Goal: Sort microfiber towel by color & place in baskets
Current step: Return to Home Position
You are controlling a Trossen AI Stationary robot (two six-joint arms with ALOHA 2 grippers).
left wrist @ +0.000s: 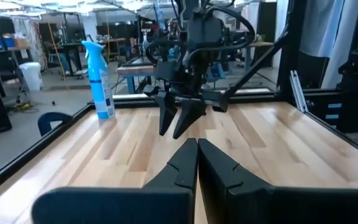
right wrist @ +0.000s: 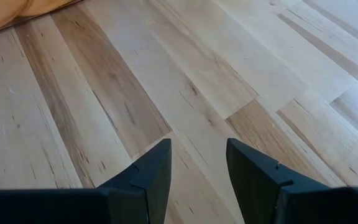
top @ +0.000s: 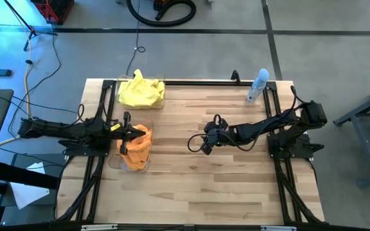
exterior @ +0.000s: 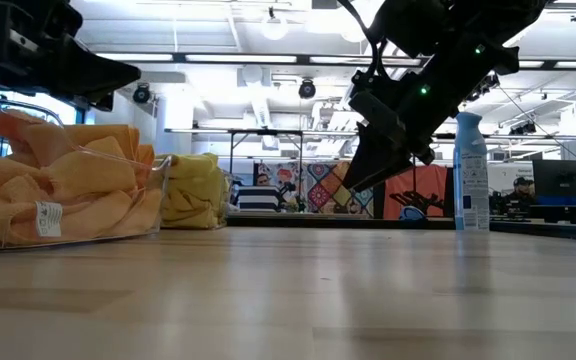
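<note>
By my reckoning the sorting is done. The yellow towels (top: 141, 92) fill the clear bin (top: 164, 90) just beyond my left pincer (top: 139, 132), and the orange towels (top: 137, 154) fill the bin (top: 114, 160) beneath it. That pincer is pressed together and empty. The right pincer (right wrist: 197, 144) is spread over the bare table (top: 236, 186). The towel tag (exterior: 48, 218) is unreadable.

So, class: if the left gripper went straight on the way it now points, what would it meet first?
Probably the right gripper, which hangs over the wooden table straight ahead of the left gripper. Nothing stands between them, though depth is hard to judge.
</note>
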